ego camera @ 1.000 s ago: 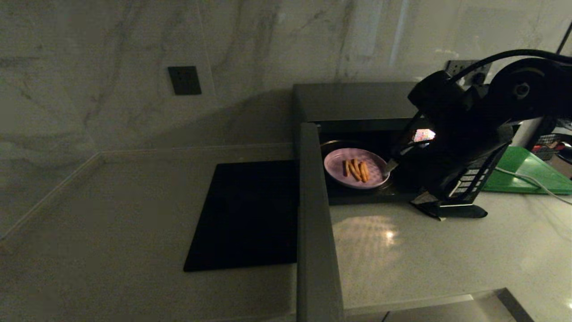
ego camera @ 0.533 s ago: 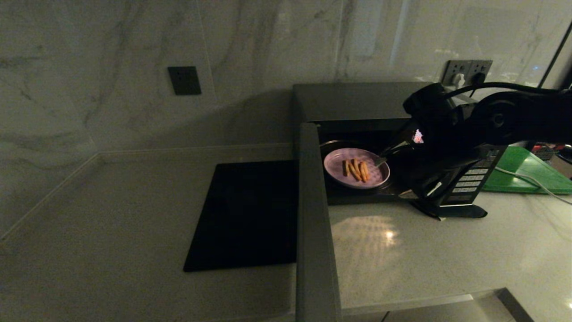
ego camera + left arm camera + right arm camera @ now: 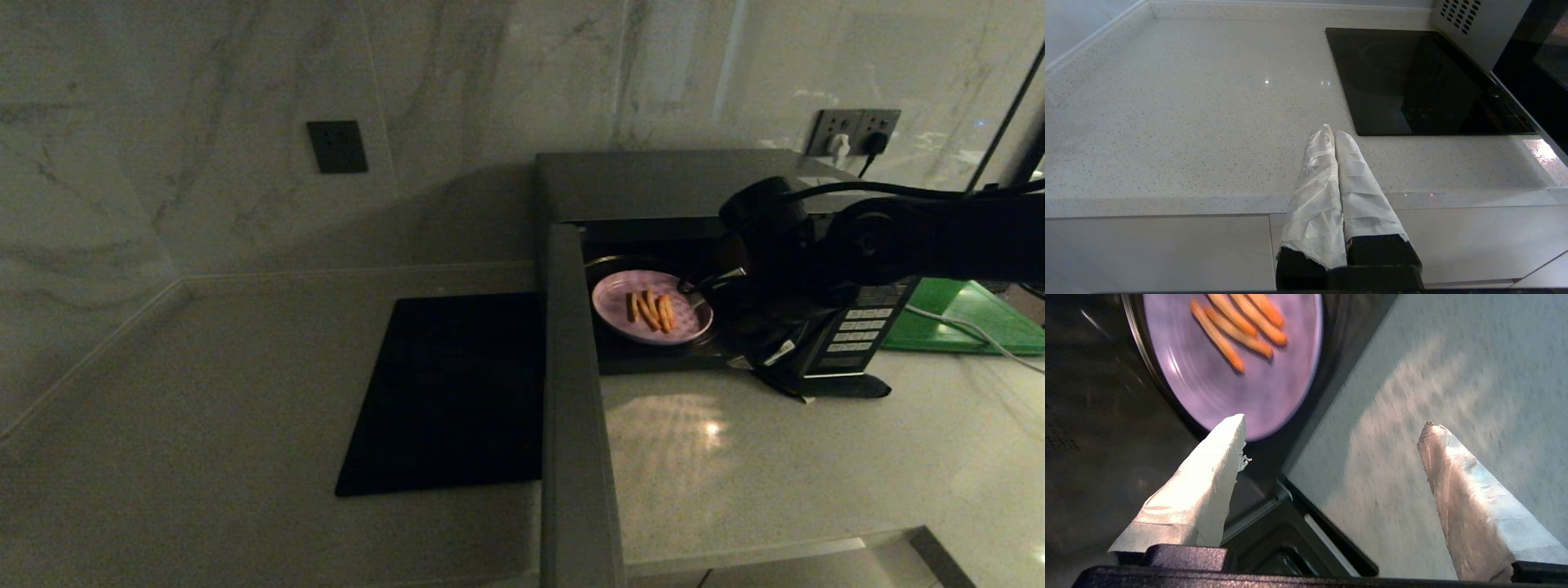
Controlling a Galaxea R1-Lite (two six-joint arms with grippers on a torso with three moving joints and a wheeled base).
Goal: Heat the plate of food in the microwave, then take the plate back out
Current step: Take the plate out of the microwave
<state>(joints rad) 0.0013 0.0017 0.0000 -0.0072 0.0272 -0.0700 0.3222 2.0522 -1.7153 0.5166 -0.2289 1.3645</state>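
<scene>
right end effector (image 3: 694, 287) wide open, empty, at plate of food (image 3: 651, 307) rim, fries lengthwise into microwave (image 3: 653, 184)

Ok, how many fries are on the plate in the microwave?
5 fries, lying side by side near the middle of the plate, which sits inside the open microwave. None seem hidden.
</scene>
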